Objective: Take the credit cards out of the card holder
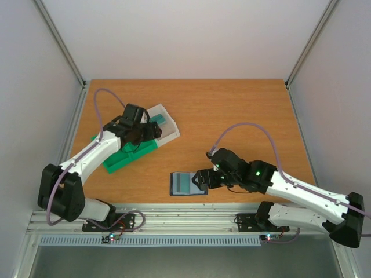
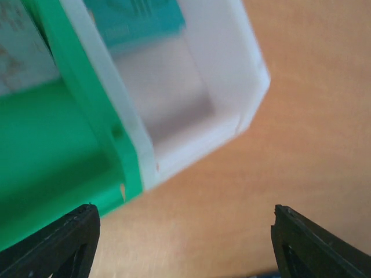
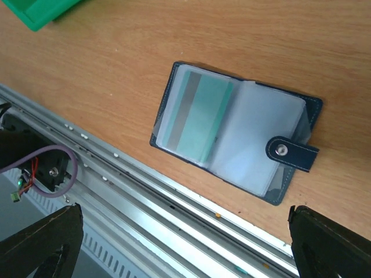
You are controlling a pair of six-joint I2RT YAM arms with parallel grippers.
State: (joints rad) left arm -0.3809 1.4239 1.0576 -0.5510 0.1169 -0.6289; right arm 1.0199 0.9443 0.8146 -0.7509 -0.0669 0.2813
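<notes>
The card holder (image 1: 186,184) lies open and flat near the table's front edge. In the right wrist view the card holder (image 3: 237,136) shows clear sleeves, a teal credit card (image 3: 197,119) in the left sleeve and a snap tab (image 3: 291,153) at the right. My right gripper (image 1: 200,179) is open and empty over the right end of the holder. My left gripper (image 1: 153,131) is open and empty over the tray, where another teal card (image 2: 136,20) lies in the white compartment.
The green-and-white compartment tray (image 1: 119,161) stands at mid-left; its white corner wall (image 2: 232,35) and green divider (image 2: 75,69) fill the left wrist view. A metal rail (image 3: 145,202) runs along the table's front edge. White walls enclose the sides and back.
</notes>
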